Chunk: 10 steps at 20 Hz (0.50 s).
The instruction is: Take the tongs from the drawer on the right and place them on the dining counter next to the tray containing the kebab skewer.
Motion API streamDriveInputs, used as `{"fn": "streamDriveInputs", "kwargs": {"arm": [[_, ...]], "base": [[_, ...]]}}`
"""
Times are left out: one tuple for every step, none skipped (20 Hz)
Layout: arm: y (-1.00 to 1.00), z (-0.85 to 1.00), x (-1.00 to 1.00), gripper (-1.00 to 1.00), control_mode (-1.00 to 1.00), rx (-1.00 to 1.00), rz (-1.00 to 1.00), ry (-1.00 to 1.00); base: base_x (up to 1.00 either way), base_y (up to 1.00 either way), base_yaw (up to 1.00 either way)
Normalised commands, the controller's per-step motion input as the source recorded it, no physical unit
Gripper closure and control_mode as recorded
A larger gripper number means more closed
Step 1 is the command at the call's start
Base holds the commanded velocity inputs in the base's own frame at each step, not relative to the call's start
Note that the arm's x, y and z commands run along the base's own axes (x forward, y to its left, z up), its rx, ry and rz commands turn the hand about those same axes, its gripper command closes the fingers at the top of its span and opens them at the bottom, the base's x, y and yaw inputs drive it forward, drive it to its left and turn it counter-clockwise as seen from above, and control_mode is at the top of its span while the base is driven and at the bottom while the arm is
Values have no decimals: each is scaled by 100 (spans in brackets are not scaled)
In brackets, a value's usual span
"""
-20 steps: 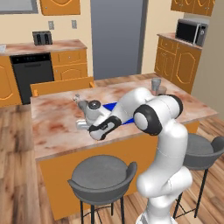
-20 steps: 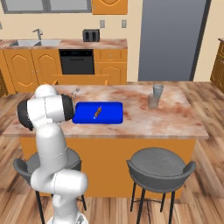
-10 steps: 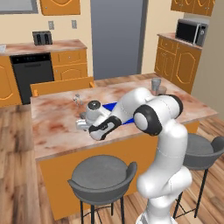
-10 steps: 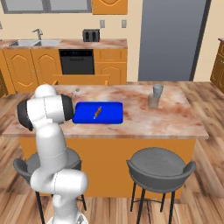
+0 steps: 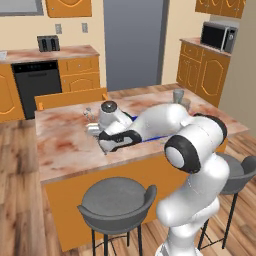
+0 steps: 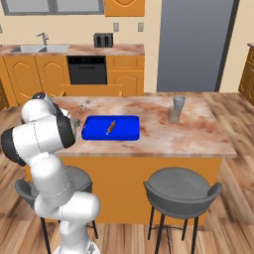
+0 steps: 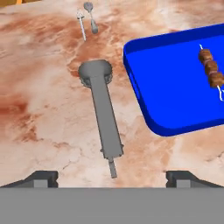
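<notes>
Tongs set down, tool open above them

The tongs (image 7: 101,114) lie flat on the surface (image 7: 39,109) just beside the tray (image 7: 175,92); the tool (image 7: 112,177) gapes wide, empty, and lifting carelessly could nudge them into the tray's rim.

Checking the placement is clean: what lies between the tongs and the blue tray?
Nothing: in the hand view, just a bare strip of dining counter separates the tongs from the tray.
</notes>
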Motion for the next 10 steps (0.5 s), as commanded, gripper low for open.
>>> {"fn": "streamDriveInputs", "kwargs": {"arm": [[-39, 100, -70, -100, -100, 2, -3, -4], [-46, 100, -76, -100, -100, 3, -3, -2], [-53, 100, -84, -100, -100, 3, -2, -2], [-59, 100, -97, -100, -100, 3, -1, -3], [-67, 100, -100, -100, -100, 1, 0, -5], [-82, 100, -100, -100, -100, 0, 0, -9], [-94, 100, -100, -100, -100, 1, 0, -11], [-100, 100, -100, -100, -100, 3, 0, -12], [-100, 100, -100, -100, -100, 3, 0, -11], [-100, 100, -100, -100, -100, 4, 0, -12]], "base": [[0, 0, 0], [0, 0, 0], [0, 0, 0], [0, 0, 0], [0, 0, 0], [0, 0, 0], [0, 0, 0], [0, 0, 0], [0, 0, 0], [0, 0, 0]]}}
